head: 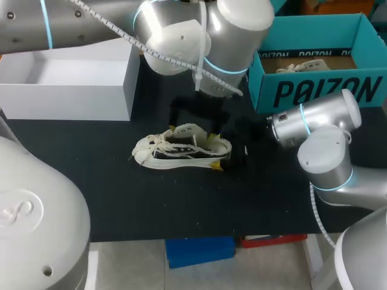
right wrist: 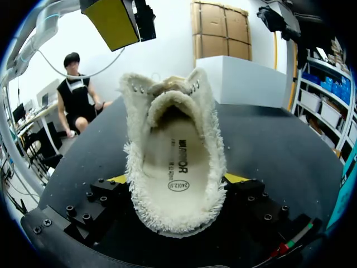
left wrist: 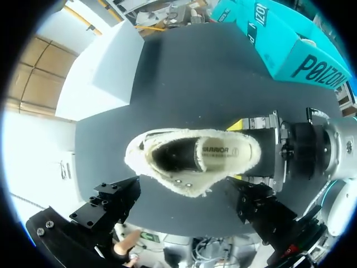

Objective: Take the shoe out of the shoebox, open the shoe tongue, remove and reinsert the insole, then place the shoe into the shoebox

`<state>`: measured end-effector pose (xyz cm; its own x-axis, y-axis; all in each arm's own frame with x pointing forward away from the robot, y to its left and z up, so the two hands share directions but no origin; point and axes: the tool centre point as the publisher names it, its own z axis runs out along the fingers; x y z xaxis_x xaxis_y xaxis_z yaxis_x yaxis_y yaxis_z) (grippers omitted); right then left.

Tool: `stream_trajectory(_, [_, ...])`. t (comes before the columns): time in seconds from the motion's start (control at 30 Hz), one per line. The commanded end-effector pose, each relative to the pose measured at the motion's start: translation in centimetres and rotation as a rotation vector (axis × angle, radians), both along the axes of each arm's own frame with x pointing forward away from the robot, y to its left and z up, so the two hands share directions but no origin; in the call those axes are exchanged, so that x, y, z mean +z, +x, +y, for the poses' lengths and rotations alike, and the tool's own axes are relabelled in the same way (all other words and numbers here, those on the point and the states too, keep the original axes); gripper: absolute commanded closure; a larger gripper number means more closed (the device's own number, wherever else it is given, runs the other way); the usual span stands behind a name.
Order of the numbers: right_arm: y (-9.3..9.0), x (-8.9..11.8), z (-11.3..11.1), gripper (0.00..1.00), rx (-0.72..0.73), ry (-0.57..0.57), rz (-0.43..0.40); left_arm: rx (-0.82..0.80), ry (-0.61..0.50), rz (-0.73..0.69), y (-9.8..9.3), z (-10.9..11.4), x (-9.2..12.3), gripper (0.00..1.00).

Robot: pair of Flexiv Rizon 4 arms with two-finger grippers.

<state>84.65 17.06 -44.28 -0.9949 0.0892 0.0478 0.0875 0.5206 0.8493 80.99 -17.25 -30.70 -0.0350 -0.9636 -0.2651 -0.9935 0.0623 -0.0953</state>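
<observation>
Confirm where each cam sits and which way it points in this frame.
Head: fixed above and behind the robot, looking down on the black table; left arm enters from its left, right arm from its right.
Left wrist: above the shoe, looking down into its opening; left gripper open above it.
Right wrist: low at the heel, looking along the shoe toward the toe; right gripper shut on the heel.
Shared: both wrist views show the insole; left wrist view also catches the right gripper at the heel.
</observation>
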Motion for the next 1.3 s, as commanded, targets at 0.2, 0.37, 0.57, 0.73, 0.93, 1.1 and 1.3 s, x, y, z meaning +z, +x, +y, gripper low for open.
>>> stream_trajectory(0.2, [0.0,-0.2,0.0,1.0,-0.002,-0.001,0.0,0.014,0.082,0.014,0.5,-0.8,-3.0,0.0])
stream_trajectory(0.37, [0.0,-0.2,0.0,1.0,-0.002,-0.001,0.0,0.021,0.083,0.025,0.7,-0.1,-4.2,0.0])
stream_trajectory(0.57, [0.0,-0.2,0.0,1.0,-0.002,-0.001,0.0,0.024,0.121,0.039,1.2,0.8,-5.4,0.0])
stream_trajectory(0.73, [0.0,-0.2,0.0,1.0,-0.002,-0.001,0.0,0.006,0.159,0.057,1.7,1.5,-6.2,0.0])
stream_trajectory(0.93, [0.0,-0.2,0.0,1.0,-0.002,-0.001,0.0,-0.005,0.178,0.065,2.2,2.2,-6.6,0.1])
stream_trajectory(1.1, [0.0,-0.2,0.0,1.0,-0.002,-0.001,0.0,-0.015,0.201,0.063,2.5,2.4,-6.6,0.57])
stream_trajectory(1.3, [0.0,-0.2,0.0,1.0,-0.002,-0.001,0.0,-0.028,0.23,0.05,2.5,2.2,-6.7,1.0])
